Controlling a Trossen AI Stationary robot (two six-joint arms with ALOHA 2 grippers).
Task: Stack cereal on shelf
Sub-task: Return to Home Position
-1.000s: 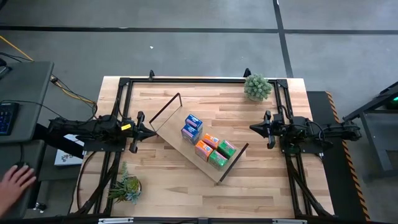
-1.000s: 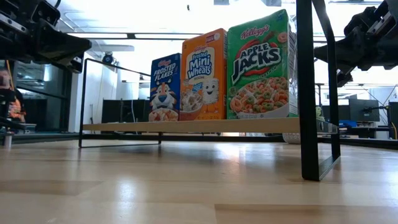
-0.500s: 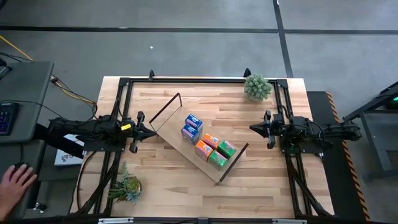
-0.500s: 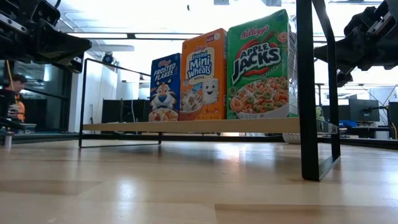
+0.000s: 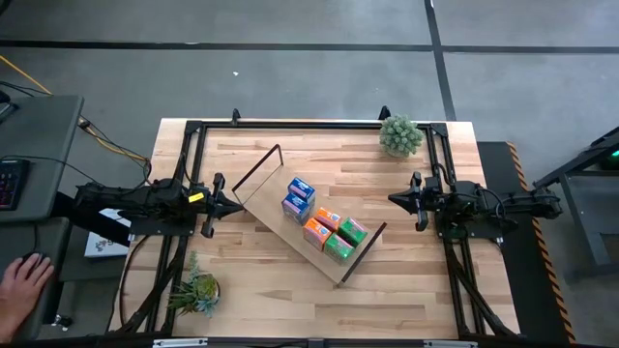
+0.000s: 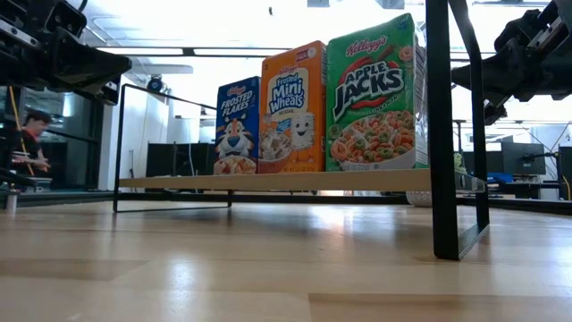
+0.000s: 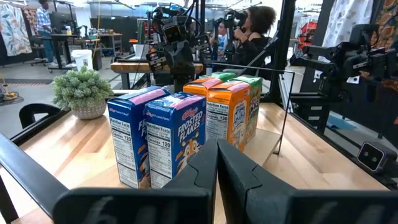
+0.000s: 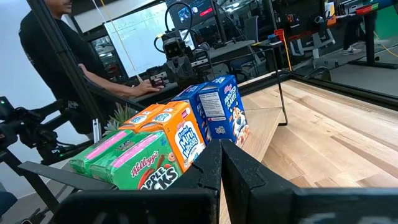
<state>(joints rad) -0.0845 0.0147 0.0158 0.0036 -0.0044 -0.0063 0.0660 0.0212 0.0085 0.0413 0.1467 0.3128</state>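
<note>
From the high view, the shelf [image 5: 268,209] lies slantwise in the middle of the worktop [image 5: 406,290], its long axis running from the end by my left end effector [image 5: 235,201] to the end by my right end effector [image 5: 394,200]. The cereal [image 5: 320,220] stands in a double row on it: blue boxes towards the left arm, then orange, with green nearest the right arm. Both end effectors sit out at their own sides, apart from the board and pointing in at it, so I judge that pulling back to rest needs no path around anything. In the low view, the boxes stand upright and close together on the board, and dark arm parts hang at both upper corners, clear of them. In the left wrist view, the fingers [image 7: 199,177] are pressed together with nothing between them, and the blue boxes lie straight ahead, apart from the tips. In the right wrist view, that end effector is likewise closed and empty, with the green boxes nearest it and off to one side of the tips.
</note>
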